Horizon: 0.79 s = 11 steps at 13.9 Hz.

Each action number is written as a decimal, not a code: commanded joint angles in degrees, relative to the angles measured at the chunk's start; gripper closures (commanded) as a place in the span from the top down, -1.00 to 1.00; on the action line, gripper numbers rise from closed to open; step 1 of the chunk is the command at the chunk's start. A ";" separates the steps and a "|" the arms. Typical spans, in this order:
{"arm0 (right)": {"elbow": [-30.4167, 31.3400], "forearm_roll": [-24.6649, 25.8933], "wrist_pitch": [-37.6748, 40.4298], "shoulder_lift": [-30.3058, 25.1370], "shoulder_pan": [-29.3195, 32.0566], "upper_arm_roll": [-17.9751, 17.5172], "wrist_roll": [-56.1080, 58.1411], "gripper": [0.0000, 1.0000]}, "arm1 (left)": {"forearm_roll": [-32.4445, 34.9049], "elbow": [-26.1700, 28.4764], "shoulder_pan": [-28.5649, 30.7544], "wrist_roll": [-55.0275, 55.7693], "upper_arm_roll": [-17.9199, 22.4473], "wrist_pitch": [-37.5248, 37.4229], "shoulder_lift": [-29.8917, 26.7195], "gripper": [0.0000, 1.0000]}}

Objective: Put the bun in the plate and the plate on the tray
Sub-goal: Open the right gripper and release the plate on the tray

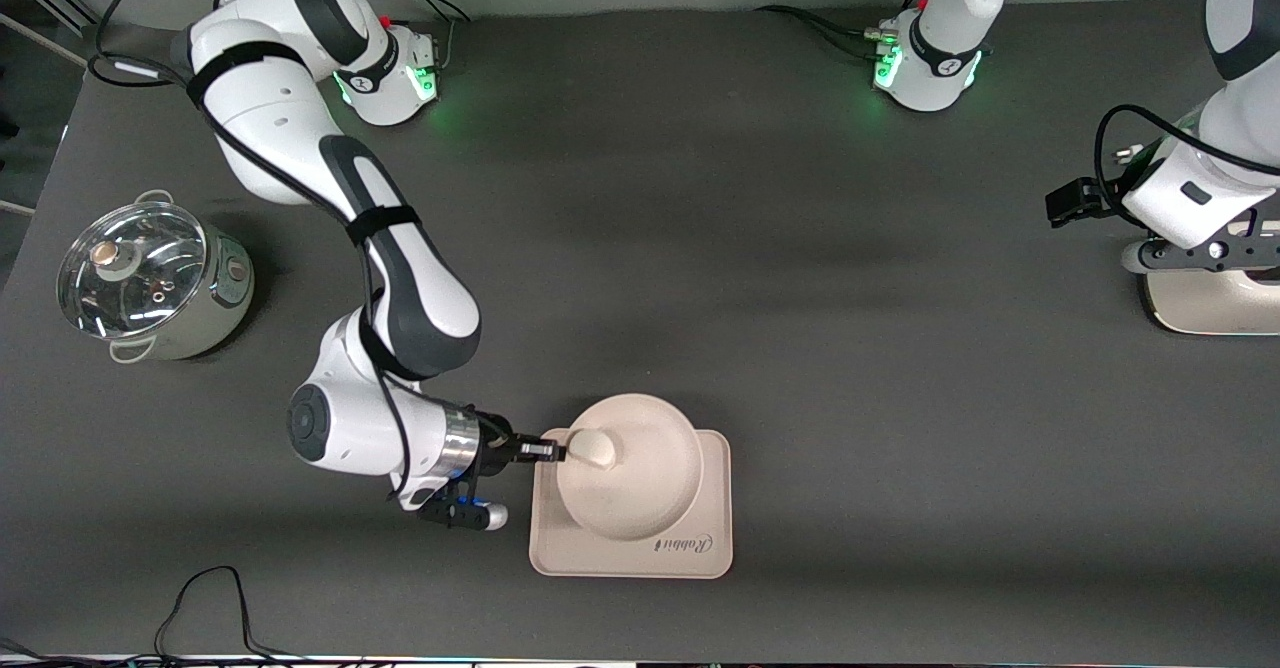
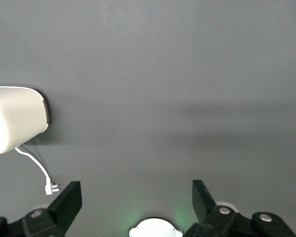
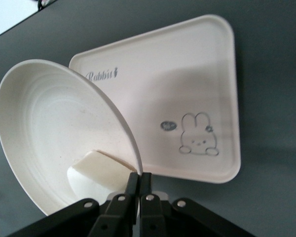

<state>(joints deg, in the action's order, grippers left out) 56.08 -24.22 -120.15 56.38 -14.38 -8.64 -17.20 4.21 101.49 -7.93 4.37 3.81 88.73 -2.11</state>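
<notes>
The round cream plate [image 1: 640,468] is tilted over the rectangular cream tray [image 1: 700,518], which shows its "Rabbit" lettering. The white bun [image 1: 595,448] lies in the plate near the rim by the gripper. My right gripper [image 1: 555,450] is shut on the plate's rim. In the right wrist view the plate [image 3: 44,118] stands tilted above the tray [image 3: 187,79], the bun [image 3: 96,173] rests inside it, and the gripper [image 3: 139,177] pinches the rim. My left gripper [image 2: 136,197] is open and empty, waiting above the table at the left arm's end.
A steel pot with a glass lid [image 1: 150,283] stands toward the right arm's end. A white appliance [image 1: 1215,298] with a cord sits under the left gripper; it also shows in the left wrist view [image 2: 15,118].
</notes>
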 commanded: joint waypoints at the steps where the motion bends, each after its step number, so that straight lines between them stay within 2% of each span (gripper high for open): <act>1: -4.31 1.28 -3.67 5.57 0.05 -0.41 -0.20 -1.00 | 0.89 -0.06 -0.60 0.03 0.23 -0.40 0.08 1.00; 4: -4.31 1.11 -8.07 9.18 -0.04 -1.11 -0.81 -1.00 | 0.89 0.11 -0.51 0.03 0.23 0.04 0.61 1.00; 8: -4.13 0.93 -8.26 9.45 -0.04 -1.11 -0.64 -1.00 | 0.80 0.11 -0.60 0.03 0.23 -0.05 0.70 1.00; 11: -3.87 0.93 -8.26 9.54 -0.12 -1.11 -0.38 -0.62 | 0.89 0.11 -0.60 0.03 0.23 -0.05 0.70 1.00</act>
<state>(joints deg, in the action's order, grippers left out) 54.13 -24.17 -128.62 64.97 -14.37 -9.32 -17.18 4.22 101.54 -7.93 4.37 3.81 88.73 -1.21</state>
